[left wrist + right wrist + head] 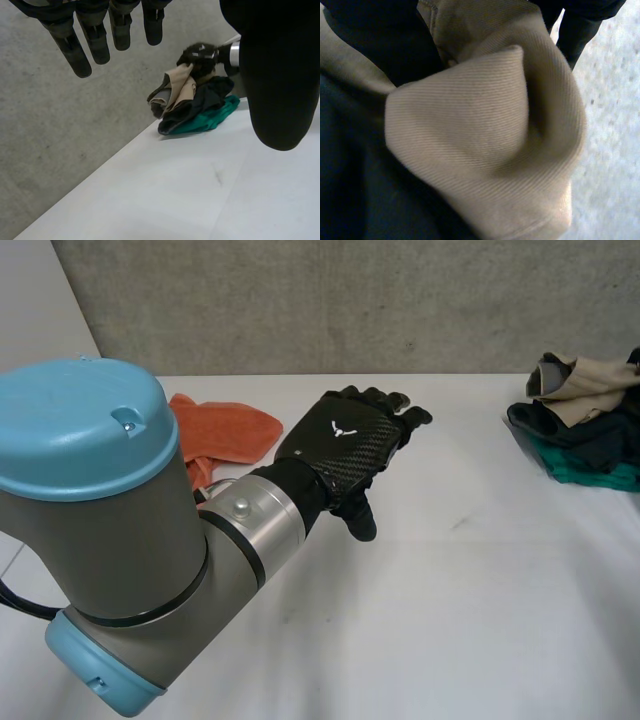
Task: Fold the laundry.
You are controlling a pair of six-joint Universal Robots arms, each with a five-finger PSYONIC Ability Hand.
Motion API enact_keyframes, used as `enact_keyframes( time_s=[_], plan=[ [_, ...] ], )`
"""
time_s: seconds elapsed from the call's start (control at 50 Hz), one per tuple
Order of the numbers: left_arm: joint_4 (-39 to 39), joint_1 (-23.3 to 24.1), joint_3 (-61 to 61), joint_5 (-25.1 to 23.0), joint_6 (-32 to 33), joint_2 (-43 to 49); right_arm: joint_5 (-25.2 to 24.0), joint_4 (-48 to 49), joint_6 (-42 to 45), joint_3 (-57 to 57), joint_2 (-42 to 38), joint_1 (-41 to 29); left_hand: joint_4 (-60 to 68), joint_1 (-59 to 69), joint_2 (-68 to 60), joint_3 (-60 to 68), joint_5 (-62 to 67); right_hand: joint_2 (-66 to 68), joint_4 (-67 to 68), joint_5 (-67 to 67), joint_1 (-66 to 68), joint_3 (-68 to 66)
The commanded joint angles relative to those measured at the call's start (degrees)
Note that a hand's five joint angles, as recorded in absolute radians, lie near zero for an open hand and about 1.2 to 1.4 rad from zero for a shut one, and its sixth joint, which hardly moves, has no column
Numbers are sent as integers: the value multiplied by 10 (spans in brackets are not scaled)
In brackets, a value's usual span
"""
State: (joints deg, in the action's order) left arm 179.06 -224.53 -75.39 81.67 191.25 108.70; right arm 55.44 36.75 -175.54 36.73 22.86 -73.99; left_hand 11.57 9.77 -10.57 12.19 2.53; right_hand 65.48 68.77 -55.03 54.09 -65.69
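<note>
A pile of laundry [580, 435] lies at the table's far right: a beige garment [580, 380] on top of dark pieces, with a green one [590, 472] underneath. In the left wrist view the right hand [200, 54] sits on top of the pile [192, 102], and the beige garment [177, 85] rises into it. Seen from the right wrist, the beige garment [485, 130] is bunched against the palm and the fingers [577, 30] close round it. My left hand [340, 440] hovers over the table's middle, open with its fingers [95, 40] straight, holding nothing.
An orange cloth [225, 425] lies crumpled at the back left, behind the left hand. The white table [450, 590] ends at a grey wall [350, 300] close behind the pile. The left arm's big joint [100, 530] fills the near left.
</note>
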Motion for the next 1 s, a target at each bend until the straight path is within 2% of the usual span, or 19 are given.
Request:
enact_keyframes(
  time_s=[0.02,0.18,0.2,0.22,0.24,0.26,0.34,0.46,0.52,0.6,0.62,0.72,0.76,0.8,0.82,0.86,0.92,1.0],
  plan=[
    [2,0,-5,-15,-6,-1,-6,-4,3,-15,-48,12,-10,8,0,-16,-20,145,112,-150,259,-143],
    [2,0,-5,-15,-11,2,-16,-15,4,18,-36,13,-7,11,-3,-13,-16,145,112,-150,259,-143],
    [2,0,-5,-15,-11,2,-14,-15,4,25,-29,13,-7,11,-3,-13,-16,109,76,-114,223,-107],
    [2,0,-5,-15,-11,1,-13,-16,4,34,-19,15,-7,11,-3,-13,-16,7,-26,-12,121,-5],
    [2,0,-5,-15,-11,0,-12,-16,4,57,9,19,-7,11,-3,-13,-16,-245,-278,241,-131,247],
    [3,0,-5,-15,-12,-1,-11,-17,5,71,24,22,-7,11,-3,-13,-16,-344,-377,340,-230,346],
    [2,1,-5,-15,-12,-4,-11,-17,4,147,102,38,-7,11,-3,-13,-16,-530,-563,525,-416,532],
    [2,5,-13,-19,-14,-30,-11,-42,7,246,215,55,-10,8,0,-16,-20,-555,-588,550,-441,557],
    [2,6,-19,-19,-19,-49,-3,-92,18,277,264,89,-10,8,0,-16,-20,-555,-588,550,-441,557],
    [3,5,-27,-19,-29,-80,63,-177,66,284,312,104,-14,4,4,-20,-23,-555,-588,550,-441,557],
    [4,5,-27,-18,-30,-86,103,-201,94,287,334,108,-14,4,4,-20,-23,-555,-588,550,-441,557],
    [21,-10,-20,-3,-29,-115,190,-229,157,303,392,97,-10,8,0,-16,-20,-555,-588,550,-441,557],
    [36,-45,-15,30,-27,-123,197,-224,156,318,409,81,-10,8,0,-16,-20,-555,-588,550,-441,557],
    [45,-77,-9,62,-25,-125,187,-203,142,347,445,41,-10,8,0,-16,-20,-555,-588,550,-441,557],
    [51,-112,-5,91,-22,-123,183,-195,137,358,457,33,-10,8,0,-16,-20,-555,-588,550,-441,557],
    [57,-147,-1,110,-20,-119,160,-162,122,400,501,1,-10,8,0,-16,-20,-555,-588,550,-441,557],
    [66,-213,0,118,-9,-97,128,-130,111,460,541,-28,-10,8,0,-16,-20,-555,-588,550,-441,557],
    [92,-295,14,114,37,-14,38,-67,119,566,578,-97,-10,8,0,-16,-20,-555,-588,550,-441,557]
  ],
)
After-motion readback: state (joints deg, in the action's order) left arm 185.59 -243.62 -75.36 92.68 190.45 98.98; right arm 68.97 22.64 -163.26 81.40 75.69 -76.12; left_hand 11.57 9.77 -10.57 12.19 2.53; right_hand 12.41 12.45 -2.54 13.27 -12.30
